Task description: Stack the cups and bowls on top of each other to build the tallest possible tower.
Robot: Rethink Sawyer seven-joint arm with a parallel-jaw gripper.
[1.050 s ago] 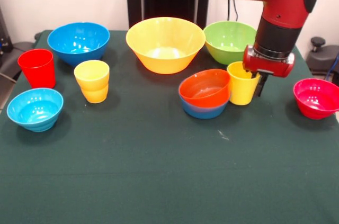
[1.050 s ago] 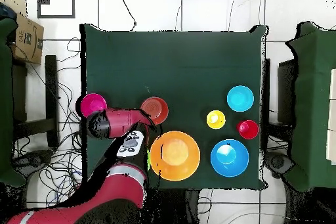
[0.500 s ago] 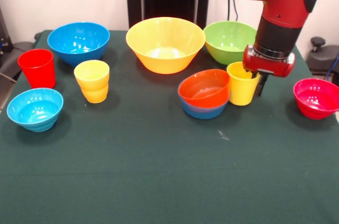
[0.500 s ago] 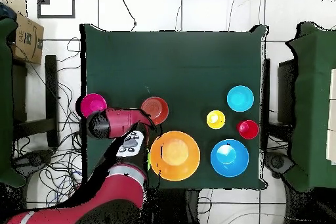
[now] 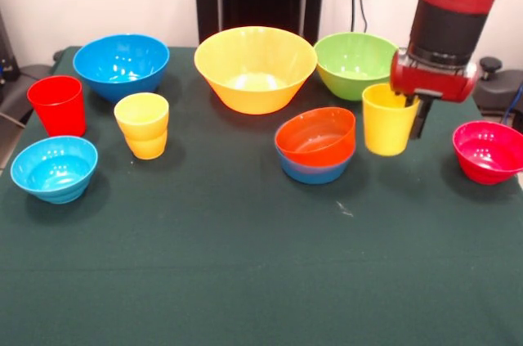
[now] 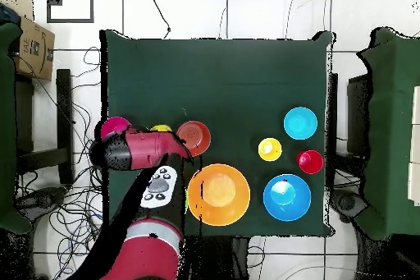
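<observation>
From the front, the red-and-black gripper (image 5: 411, 109) gripped the rim of a yellow tapered plastic cup (image 5: 388, 119), which hung clear of the dark green tablecloth (image 5: 245, 264) beside the orange-red glossy bowl (image 5: 316, 136) nested in a blue bowl (image 5: 315, 170). From overhead, the arm (image 6: 135, 150) covered most of that cup (image 6: 162, 129), between the crimson bowl (image 6: 114, 126) and the orange-red bowl (image 6: 194, 136).

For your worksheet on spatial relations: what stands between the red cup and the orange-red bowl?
In the front view, one yellow cup stands between the red cup and the orange-red bowl; otherwise only bare green cloth.

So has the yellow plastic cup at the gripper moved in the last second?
Yes. The yellow plastic cup rose, shifting away from the orange-red bowl toward the crimson bowl.
</observation>
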